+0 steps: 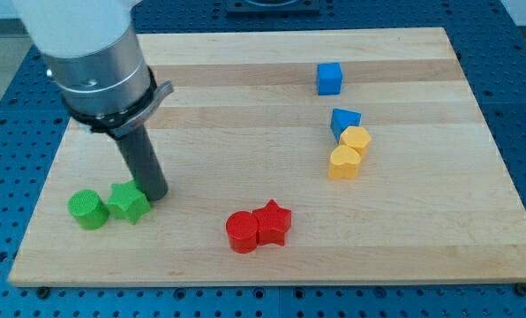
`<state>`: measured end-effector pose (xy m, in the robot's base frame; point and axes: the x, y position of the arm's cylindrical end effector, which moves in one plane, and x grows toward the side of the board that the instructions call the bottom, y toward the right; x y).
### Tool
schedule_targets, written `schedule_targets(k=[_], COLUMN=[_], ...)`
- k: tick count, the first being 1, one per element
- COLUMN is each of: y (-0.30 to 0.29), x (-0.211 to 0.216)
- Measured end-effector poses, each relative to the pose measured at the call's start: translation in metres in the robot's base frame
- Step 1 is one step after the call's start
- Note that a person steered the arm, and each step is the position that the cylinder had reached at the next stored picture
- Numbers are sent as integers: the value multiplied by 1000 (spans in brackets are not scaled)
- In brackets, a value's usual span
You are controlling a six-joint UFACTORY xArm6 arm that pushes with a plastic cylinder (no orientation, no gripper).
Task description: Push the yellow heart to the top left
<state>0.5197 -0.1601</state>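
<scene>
The yellow heart point(343, 162) lies right of the board's middle, touching a yellow hexagon-like block point(356, 140) just above it. My tip point(154, 193) is far to the view's left of the heart, right beside the green star point(128, 202), at its upper right edge. The rod rises up and left from the tip into the arm's grey body point(95, 62).
A green cylinder point(88, 209) touches the green star's left side. A blue triangle-like block point(343, 120) sits above the yellow pair, a blue cube point(329, 78) higher up. A red cylinder point(242, 232) and red star point(272, 223) lie together near the bottom. The wooden board point(245, 106) rests on a blue perforated table.
</scene>
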Motion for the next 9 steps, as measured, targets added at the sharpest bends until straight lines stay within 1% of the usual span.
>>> schedule_targets(k=[2,4,5,6,7,8,9], y=[-31,-29,-35,-53,-54,-32,52], x=[25,26,12,2,-9,-33,-74])
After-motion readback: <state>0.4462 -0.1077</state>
